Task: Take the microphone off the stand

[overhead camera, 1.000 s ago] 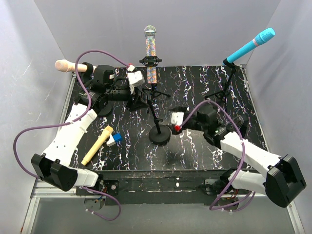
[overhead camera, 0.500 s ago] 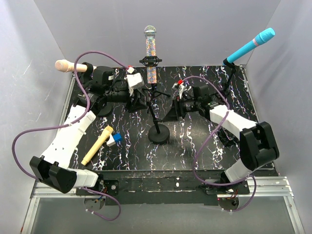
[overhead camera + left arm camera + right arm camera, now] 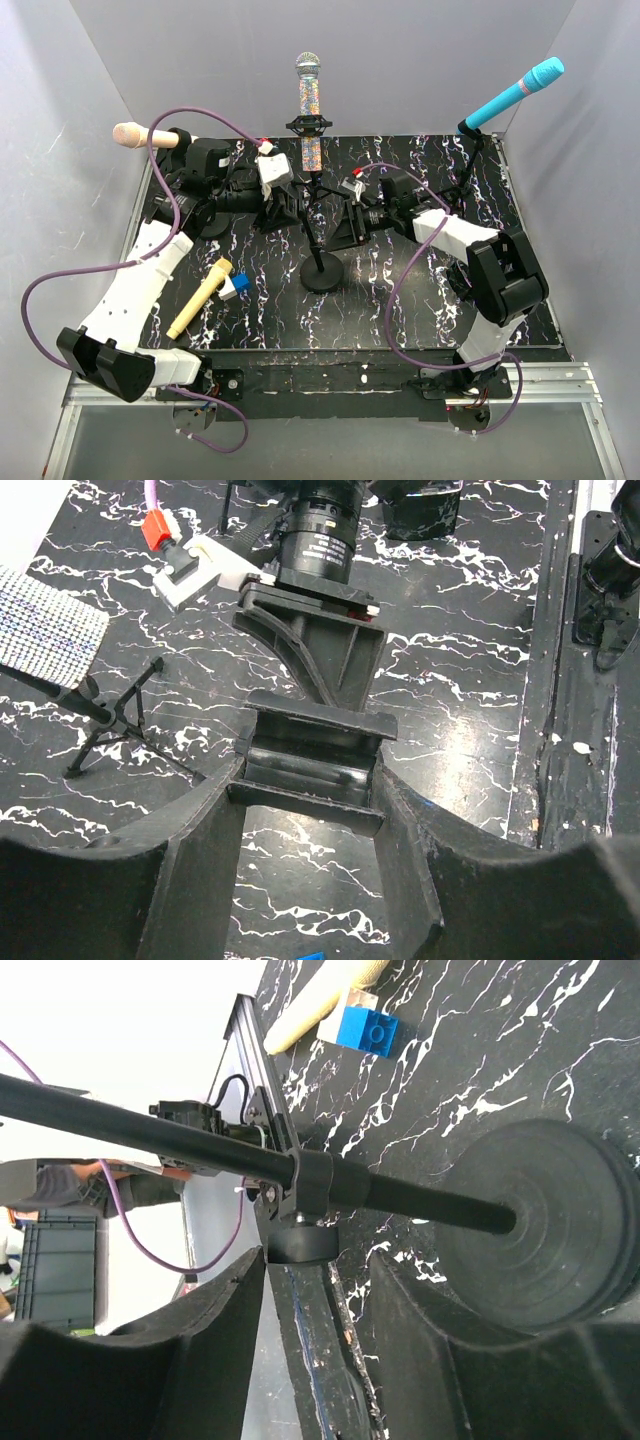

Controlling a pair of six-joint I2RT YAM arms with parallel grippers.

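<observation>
right pincer (image 3: 338, 226) now astride stand (image 3: 322, 274) (arm outstretched)

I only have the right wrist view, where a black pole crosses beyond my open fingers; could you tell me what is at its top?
Observer: The left gripper is closed on the black clip at its top.
Operator: Thanks; is any microphone standing nearby?
Observer: A glittery microphone stands upright in a tripod stand just beyond that clip.
Operator: And what lies beside the blue block?
Observer: A yellow microphone, lying loose on the table.
</observation>
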